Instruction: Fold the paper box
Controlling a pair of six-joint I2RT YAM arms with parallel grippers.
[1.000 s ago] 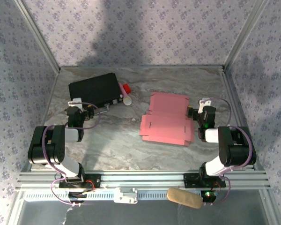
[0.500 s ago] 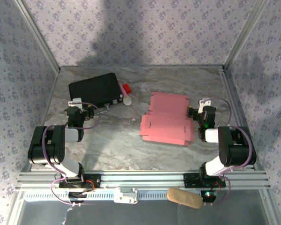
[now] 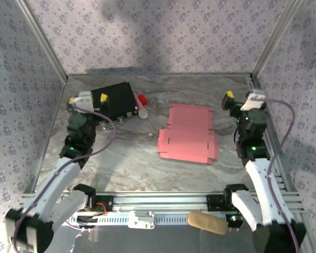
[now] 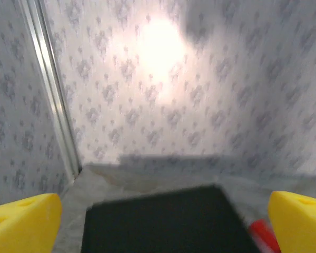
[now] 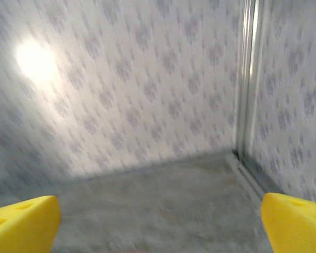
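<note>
Two robot arms stand over a marbled surface point(image 3: 124, 158). The left gripper point(image 3: 88, 98) hangs open, its yellow fingertips spread wide, directly above one black case point(image 3: 108, 103). The right gripper point(image 3: 241, 100) is likewise open and empty, held high near the far right corner.

One pink paper box point(image 3: 188, 134) lies as a flat, unfolded sheet on the surface. It is between the two grippers, below and to the left of the right gripper, and closer to that one than to the left. Neither gripper touches it.

Folding appears not yet begun, and this looks like the approach step. Next, the right gripper would likely need to descend to the sheet's nearest edge and catch a flap, while the left crosses over to steady it. One small red item point(image 3: 142, 98) sits just beside the case.
</note>
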